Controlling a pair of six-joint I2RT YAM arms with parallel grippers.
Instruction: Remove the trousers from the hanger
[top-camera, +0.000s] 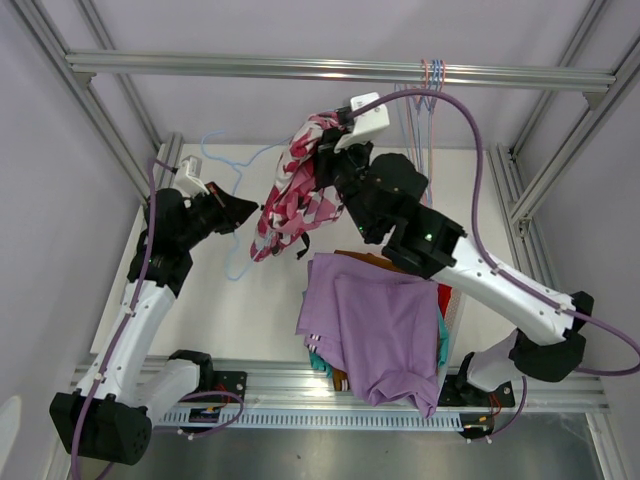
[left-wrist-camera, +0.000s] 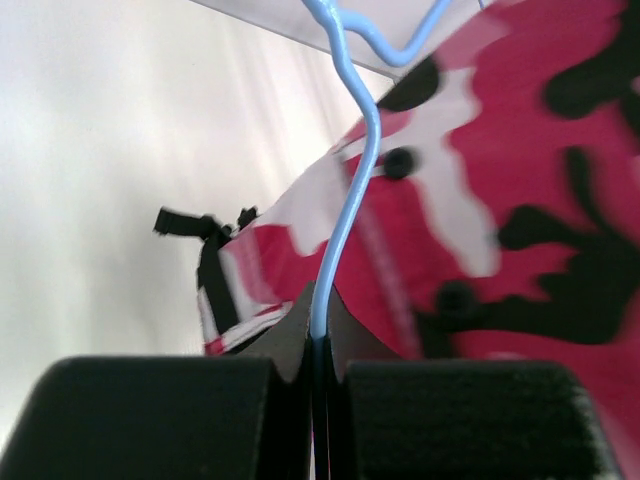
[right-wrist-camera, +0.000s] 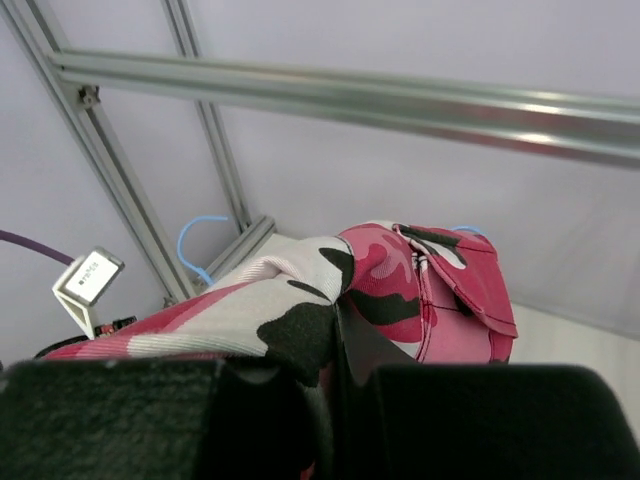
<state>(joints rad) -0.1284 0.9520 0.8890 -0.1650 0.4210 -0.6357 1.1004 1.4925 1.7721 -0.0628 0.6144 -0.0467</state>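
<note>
The left jaws are squeezing the blue hanger (left-wrist-camera: 349, 215), and the right jaws, just right of the hanger, are pinching the top of the camouflage trousers (top-camera: 292, 200).

Left wrist view: blue hanger (left-wrist-camera: 352, 200) wire runs off the top edge; camouflage trousers (left-wrist-camera: 520, 200) behind it are blurred & cut at the rt edge. Right wrist view: tips of the right fingers (right-wrist-camera: 110, 420) are buried in the camo fold. Top view: lilac trousers (top-camera: 380, 320) cover most of the near-right pile, so only slivers of teal trousers (top-camera: 442, 342), red trousers (top-camera: 447, 298) & rust-brown trousers (top-camera: 362, 258) show. Far-rail hangers (top-camera: 430, 80) are too thin to count.
</note>
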